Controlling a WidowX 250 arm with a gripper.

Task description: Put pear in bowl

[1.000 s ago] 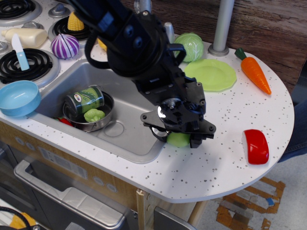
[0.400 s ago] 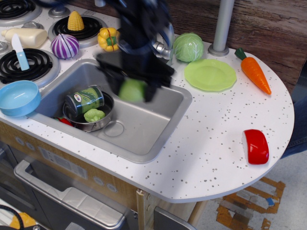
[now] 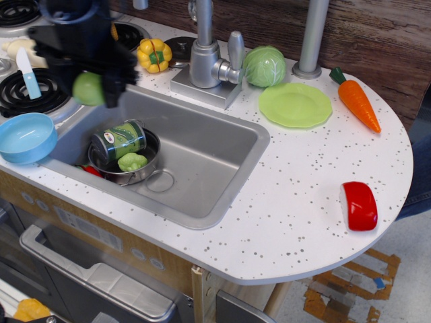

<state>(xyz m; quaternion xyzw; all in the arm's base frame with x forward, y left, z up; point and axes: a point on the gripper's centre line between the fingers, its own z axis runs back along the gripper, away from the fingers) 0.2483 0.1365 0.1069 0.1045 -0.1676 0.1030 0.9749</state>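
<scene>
My gripper [image 3: 89,86] is blurred with motion at the upper left, over the sink's left rim. It is shut on the pale-green pear [image 3: 87,88], held in the air. The light-blue bowl [image 3: 25,138] sits empty on the counter's front left, below and to the left of the pear.
The sink [image 3: 202,161] holds a metal pot [image 3: 128,168] with a green can [image 3: 120,140] and a small lumpy green vegetable [image 3: 132,161]. A cabbage [image 3: 264,66], lime-green plate [image 3: 295,105], carrot [image 3: 357,101], red piece [image 3: 359,205], yellow pepper [image 3: 152,54] and tap [image 3: 205,47] stand around.
My gripper lifted the pear from the counter right of the sink and carried it left across the sink to the left rim near the bowl.
</scene>
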